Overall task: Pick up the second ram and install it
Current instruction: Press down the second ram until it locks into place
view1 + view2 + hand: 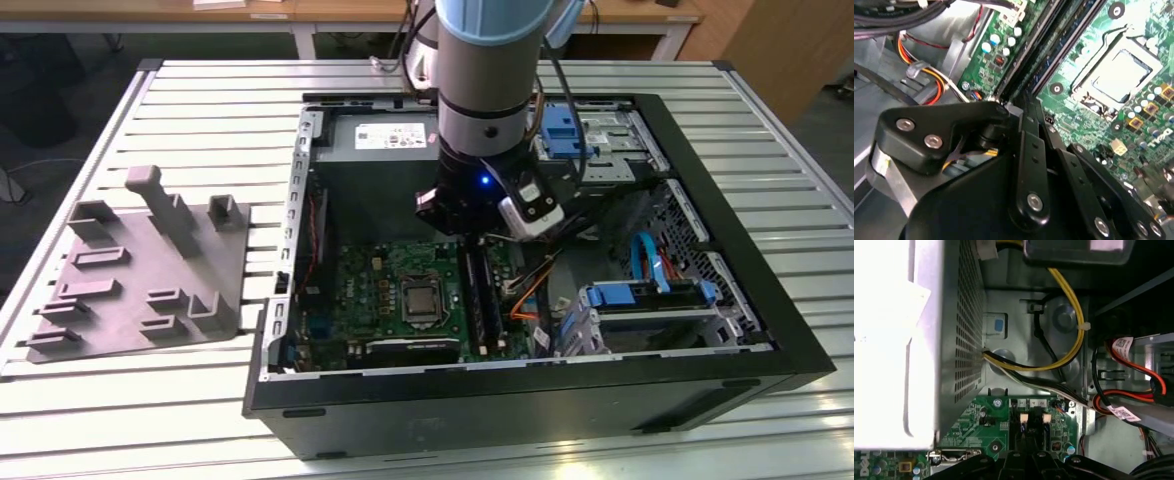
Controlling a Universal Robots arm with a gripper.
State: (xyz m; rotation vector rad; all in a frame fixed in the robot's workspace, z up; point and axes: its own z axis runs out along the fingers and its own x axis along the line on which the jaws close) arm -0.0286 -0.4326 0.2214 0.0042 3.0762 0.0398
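- Exterior view: the arm reaches down into the open case (787, 350), which sits on a slatted table (200, 90). The gripper (470, 232) hangs over the far end of the memory slots (481, 295), which run along the edge of the board (380, 300) on the exterior view's right. A grey tray (134, 280) lies on the table outside the case, well apart.
- Second wrist view: the gripper (1026, 107) has its linkages drawn in to a point at the slot end. The ram (1046, 50) seems to be the dark strip in the slots; I cannot tell whether the fingers pinch it.
- First wrist view: cables (1074, 315) cross the case wall above the slot ends (1029, 422).
- Judgement: the ram is light, stiff, thin and fragile. Hold it by its long edges and press evenly.
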